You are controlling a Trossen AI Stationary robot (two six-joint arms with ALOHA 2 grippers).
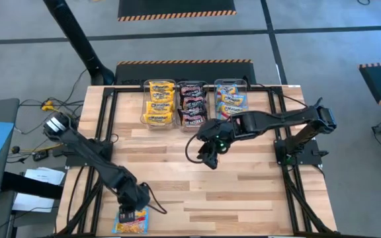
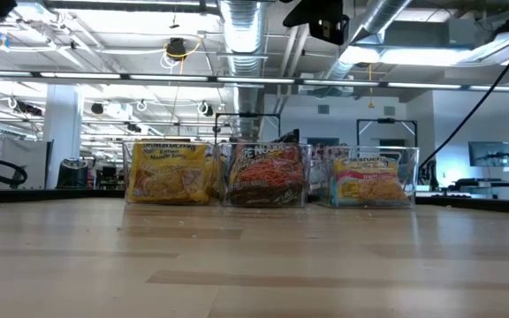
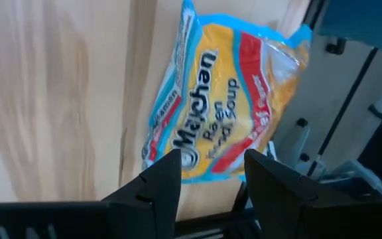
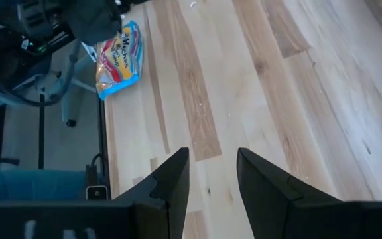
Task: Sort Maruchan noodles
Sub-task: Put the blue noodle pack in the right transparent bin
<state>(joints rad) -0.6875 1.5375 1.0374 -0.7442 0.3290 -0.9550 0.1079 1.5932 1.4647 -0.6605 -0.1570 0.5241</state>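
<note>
— At the table's near edge, where is your left gripper (image 1: 132, 213)?

— My left arm reaches low across the wooden table (image 1: 243, 192) with its elbow bent, and the gripper hangs directly over a light blue and orange packet (image 3: 221, 99). My fingers (image 3: 161, 182) stand parted, and they pinch nothing; I cannot tell whether they touch the wrapper. The packet lies flat right at the table edge, partly over the rim.

— And your right gripper (image 1: 210, 153)?

— My right arm stretches in from its post, wrist bent down, over the bare middle of the table. Its fingers (image 4: 171, 182) are spread and empty, with only wood between them. That packet lies well apart from it, off toward my other arm.

— How many things do you count?

— One loose packet. Beyond my right gripper stand three clear bins in a row, close side by side: the yellow bin (image 1: 159, 102), the dark bin (image 1: 192, 104), and the blue and orange bin (image 1: 231, 99). Each holds stacked packets; I cannot count them exactly.
</note>
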